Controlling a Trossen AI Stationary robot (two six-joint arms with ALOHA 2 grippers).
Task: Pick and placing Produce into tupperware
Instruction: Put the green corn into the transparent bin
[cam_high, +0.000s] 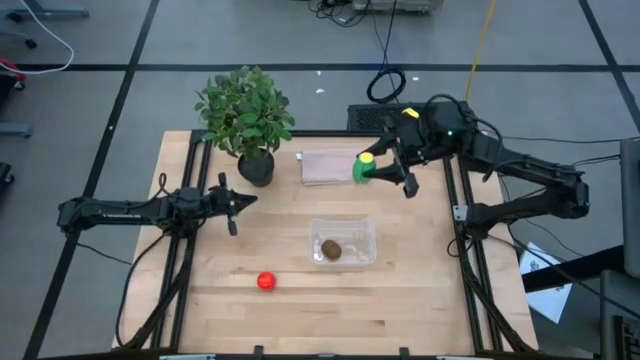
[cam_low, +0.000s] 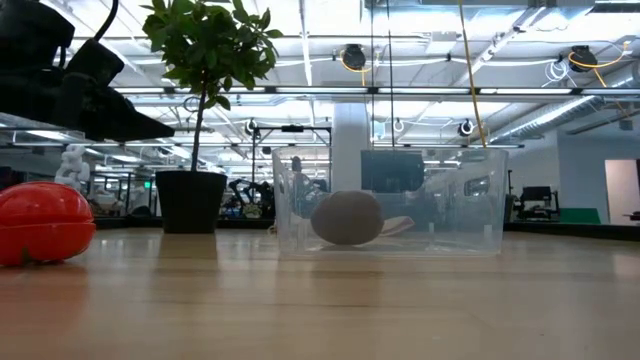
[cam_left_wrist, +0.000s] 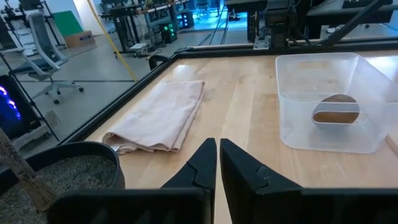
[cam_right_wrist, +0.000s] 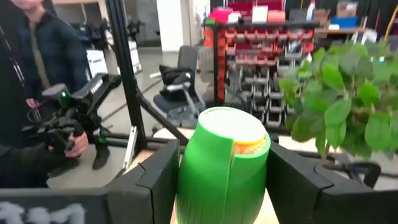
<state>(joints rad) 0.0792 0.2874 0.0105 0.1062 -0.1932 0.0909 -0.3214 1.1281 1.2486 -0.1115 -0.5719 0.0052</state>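
My right gripper (cam_high: 372, 170) is shut on the elongated green food (cam_high: 361, 169), in the air over the right end of the pinkish cloth (cam_high: 324, 167) at the table's far side. The brown kiwi-like food (cam_high: 330, 249) lies on the floor of the clear tupperware (cam_high: 368, 240) at mid-table. It also shows in the left wrist view (cam_left_wrist: 336, 109) and the low view (cam_low: 347, 217). The round red food (cam_high: 266, 281) rests on the table to the tupperware's near left. My left gripper (cam_high: 236, 206) is shut and empty at the left, above the table. My right gripper pinches the green food's two opposite sides (cam_right_wrist: 186, 180) between its two fingers (cam_right_wrist: 155, 180). The fingers come about level from the table's right side. The food is lifted clear of the table, and its yellow-orange end (cam_right_wrist: 239, 134) shows above the green husk.
A leafy potted plant (cam_high: 245, 115) stands at the far left, just left of the cloth, and its pot (cam_left_wrist: 68, 171) is close to my left gripper. A person (cam_right_wrist: 37, 93) stands beyond the table with a hand-held device. Bare wood lies along the near edge (cam_high: 330, 320).
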